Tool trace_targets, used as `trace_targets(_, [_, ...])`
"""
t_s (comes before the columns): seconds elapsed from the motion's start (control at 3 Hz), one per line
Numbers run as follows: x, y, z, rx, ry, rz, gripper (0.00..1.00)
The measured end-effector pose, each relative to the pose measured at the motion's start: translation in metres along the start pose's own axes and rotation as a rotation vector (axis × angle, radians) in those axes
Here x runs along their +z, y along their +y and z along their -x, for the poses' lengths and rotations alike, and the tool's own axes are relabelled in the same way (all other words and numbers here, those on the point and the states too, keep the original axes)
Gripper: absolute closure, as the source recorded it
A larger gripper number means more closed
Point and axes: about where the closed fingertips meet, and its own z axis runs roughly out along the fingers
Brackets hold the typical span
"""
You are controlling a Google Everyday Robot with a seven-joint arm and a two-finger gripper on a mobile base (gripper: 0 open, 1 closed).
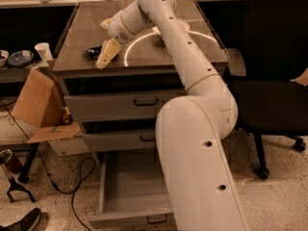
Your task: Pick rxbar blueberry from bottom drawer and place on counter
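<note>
Bench edges: the rxbar blueberry [92,52] is lying flat on the bench [159,57], near its left edge and front-left corner.
Open room: the arm is crossing the bench's middle; the bottom drawer [126,219] is standing pulled out below.
Gripper: the gripper [102,43] is hanging over the bench's left part, fingers spread wide apart and holding nothing. One finger is sitting in front of the bar's right half — whether they are touching, I cannot tell.
</note>
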Motion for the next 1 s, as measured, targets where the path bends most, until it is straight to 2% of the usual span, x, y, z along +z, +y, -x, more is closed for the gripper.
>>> trace_targets(0.33, [-0.01,-0.005,0.012,-0.039,-0.021,-0.032,0.0])
trace_targets(0.67, [-0.065,-0.012,0.038,-0.106,-0.04,-0.167,0.0])
trace_targets(1.0, [-0.16,-0.003,0.083,-0.19,-0.056,-0.362,0.0])
